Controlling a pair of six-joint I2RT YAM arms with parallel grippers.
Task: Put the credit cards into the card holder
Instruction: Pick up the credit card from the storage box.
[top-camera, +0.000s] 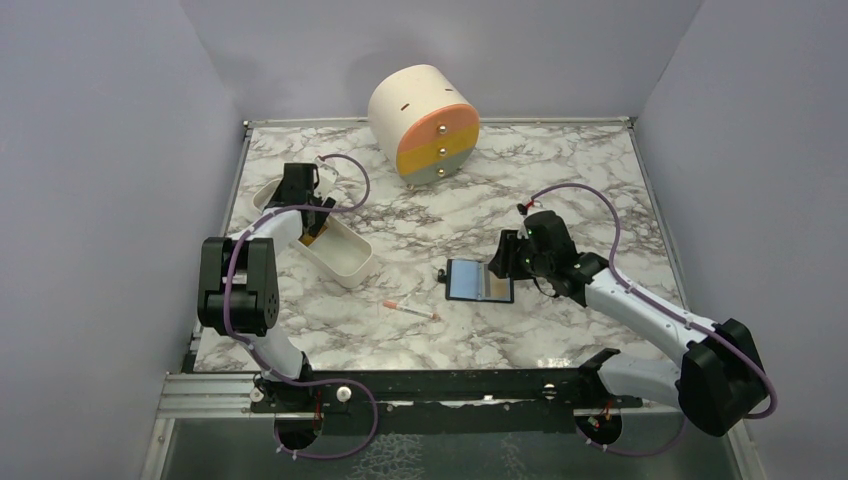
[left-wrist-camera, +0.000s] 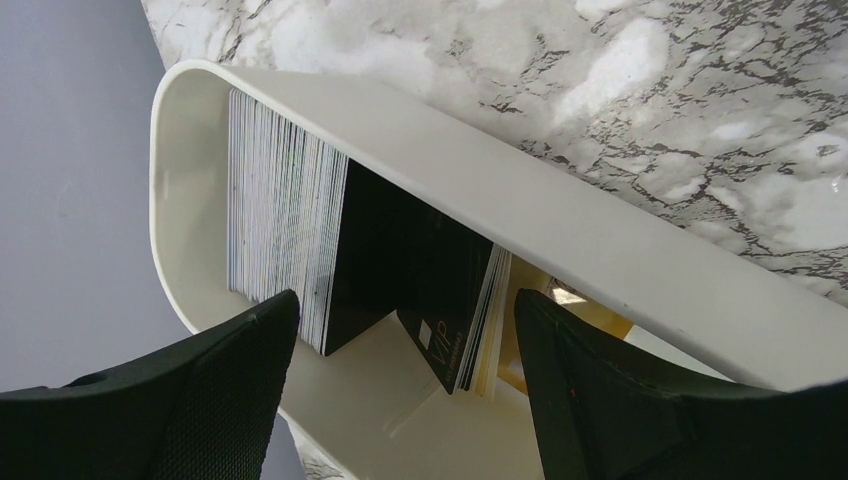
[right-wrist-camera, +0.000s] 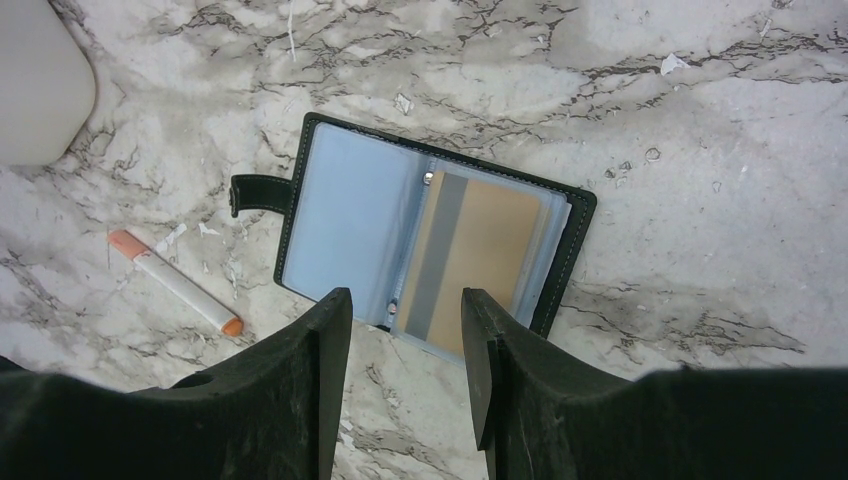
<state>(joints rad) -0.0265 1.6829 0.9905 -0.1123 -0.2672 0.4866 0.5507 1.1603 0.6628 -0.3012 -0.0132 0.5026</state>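
My left gripper (left-wrist-camera: 400, 395), open, straddles upright plastic credit cards (left-wrist-camera: 285, 225) in the oblong white tray (top-camera: 352, 264), frame left, to pinch one. My right gripper (right-wrist-camera: 405, 390), jaws parted, hovers over the open black bifold card holder (right-wrist-camera: 340, 215), mid-frame, likely to steady it.

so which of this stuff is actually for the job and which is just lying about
for the job: credit cards standing in the white tray, open card holder with one tan card sleeved
lying about: white-and-orange stick, round drawer box
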